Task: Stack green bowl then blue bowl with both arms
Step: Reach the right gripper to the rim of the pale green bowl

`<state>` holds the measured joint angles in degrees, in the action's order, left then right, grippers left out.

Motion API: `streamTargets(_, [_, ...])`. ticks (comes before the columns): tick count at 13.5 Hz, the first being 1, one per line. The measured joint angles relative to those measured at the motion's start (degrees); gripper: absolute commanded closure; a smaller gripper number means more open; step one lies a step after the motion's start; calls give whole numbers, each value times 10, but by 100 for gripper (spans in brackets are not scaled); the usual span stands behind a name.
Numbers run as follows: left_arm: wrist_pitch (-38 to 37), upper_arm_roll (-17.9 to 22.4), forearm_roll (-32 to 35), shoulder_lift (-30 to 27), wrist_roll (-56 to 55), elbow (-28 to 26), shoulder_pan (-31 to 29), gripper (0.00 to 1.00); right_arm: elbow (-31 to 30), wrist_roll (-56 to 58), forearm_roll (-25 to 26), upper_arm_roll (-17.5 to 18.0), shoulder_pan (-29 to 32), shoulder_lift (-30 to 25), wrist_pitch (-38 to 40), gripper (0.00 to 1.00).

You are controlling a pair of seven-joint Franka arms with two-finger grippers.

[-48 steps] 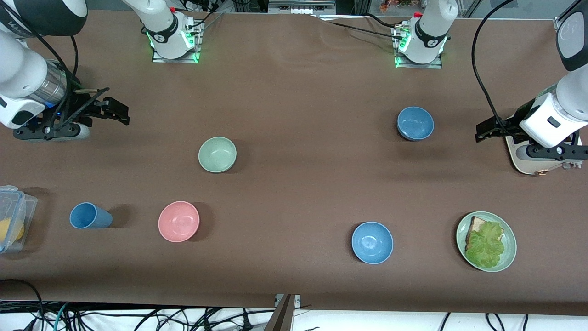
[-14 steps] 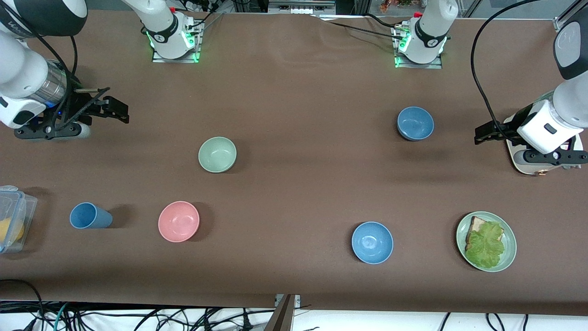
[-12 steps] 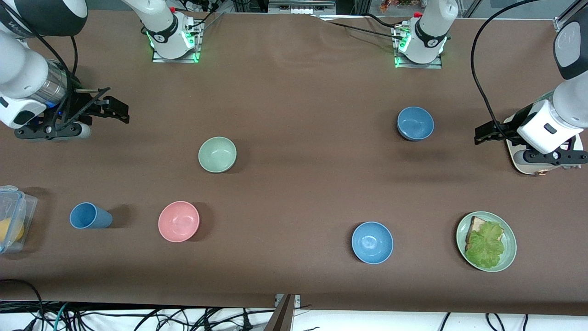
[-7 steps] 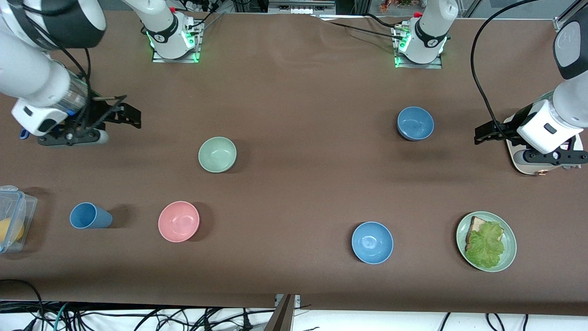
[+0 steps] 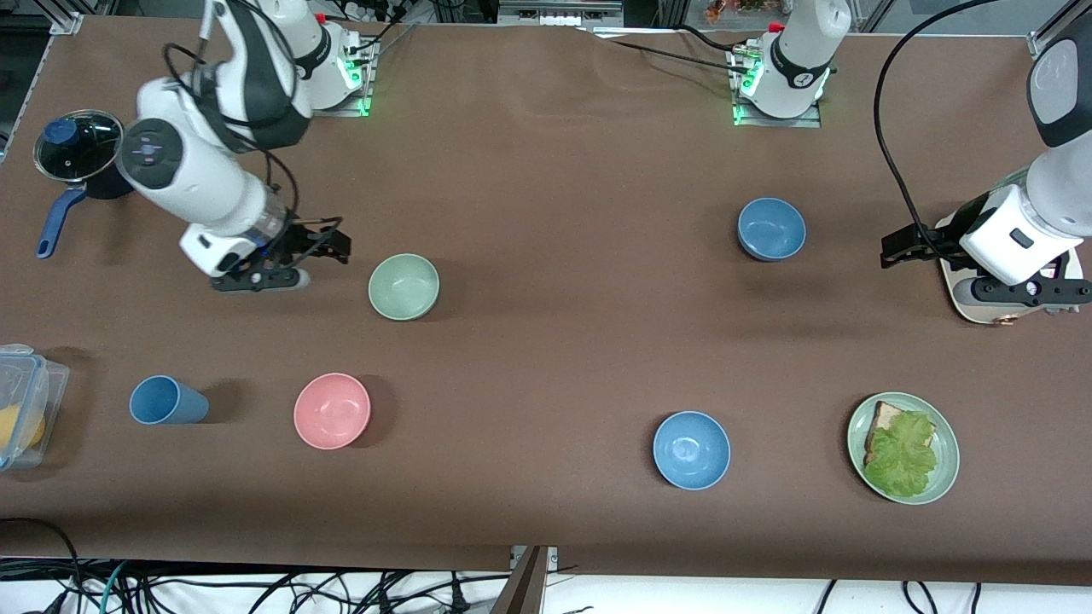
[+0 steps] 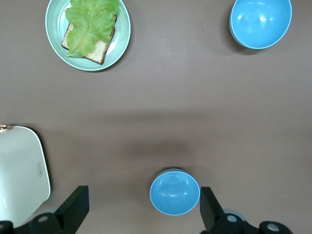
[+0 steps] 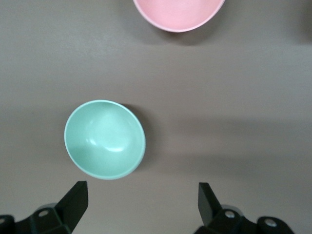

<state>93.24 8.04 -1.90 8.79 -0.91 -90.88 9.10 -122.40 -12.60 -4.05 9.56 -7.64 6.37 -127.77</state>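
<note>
The pale green bowl (image 5: pixel 403 286) stands empty on the brown table; it also shows in the right wrist view (image 7: pixel 105 139). My right gripper (image 5: pixel 328 243) is open and empty, over the table just beside the green bowl, toward the right arm's end (image 7: pixel 141 207). The muted blue bowl (image 5: pixel 771 228) stands empty toward the left arm's end; it also shows in the left wrist view (image 6: pixel 174 192). My left gripper (image 5: pixel 897 247) is open and empty, over the table beside that bowl, toward the left arm's end (image 6: pixel 141 212).
A pink bowl (image 5: pixel 332 410), a blue cup (image 5: pixel 166 401), a brighter blue bowl (image 5: pixel 691 449) and a green plate (image 5: pixel 945 477) with bread and lettuce stand nearer the camera. A lidded pot (image 5: pixel 78 145), a clear box (image 5: pixel 21 405) and a white slab (image 5: pixel 964 298) sit at the table's ends.
My right arm has swung in from the table's end and brought its gripper close to the green bowl, uncovering the pot. The left arm has barely moved.
</note>
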Motion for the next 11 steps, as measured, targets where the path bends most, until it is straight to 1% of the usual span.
streamTargets(2, [0,0,0,0,0,0,0,0,-59,-20,0,21,-1,22,-103,0])
streamTargets(3, [0,0,0,0,0,0,0,0,-76,-23,0,25,-2,38,-139,0])
streamTargets(6, [0,0,0,0,0,0,0,0,-85,-24,0,26,-3,88,-201,3])
streamTargets(9, [0,0,0,0,0,0,0,0,-85,-24,0,26,-3,113,-224,23])
streamTargets(10, [0,0,0,0,0,0,0,0,-85,-24,0,26,-3,118,-228,32])
streamTargets(11, [0,0,0,0,0,0,0,0,-85,-24,0,26,-3,122,-234,46])
